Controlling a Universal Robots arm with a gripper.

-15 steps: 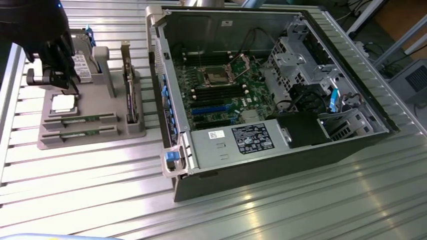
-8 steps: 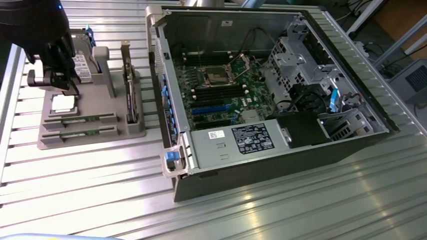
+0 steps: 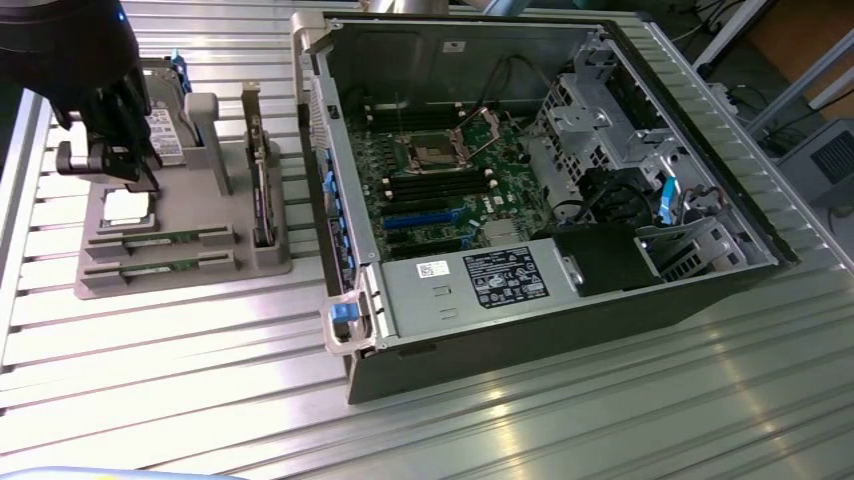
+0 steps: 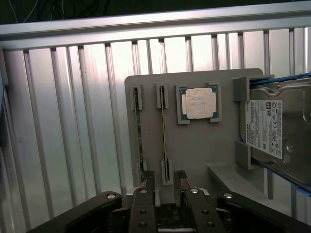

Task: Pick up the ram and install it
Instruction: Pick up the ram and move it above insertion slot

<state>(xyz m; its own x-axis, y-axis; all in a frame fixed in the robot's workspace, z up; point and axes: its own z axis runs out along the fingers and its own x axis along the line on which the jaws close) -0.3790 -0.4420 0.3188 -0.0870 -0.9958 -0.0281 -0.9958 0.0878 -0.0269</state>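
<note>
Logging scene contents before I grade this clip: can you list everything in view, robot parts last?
ram sticks: 2, green, side by side in the holder's slots
processor chip: 1, silver, in the holder's recess beside the sticks
hard drive: 1, silver with white label, flat in the holder
upright card: 1, dark, holder slot nearest the case; type unclear
holder: 1, grey, exterior view's left
computer case: 1, black, open, exterior view's right
motherboard: 1, green, inside case
power supply: 1, silver, labelled, inside case
table: 1, ribbed aluminium, under everything
gripper: 1, black, open, over the holder by the stick ends, holding nothing
</note>
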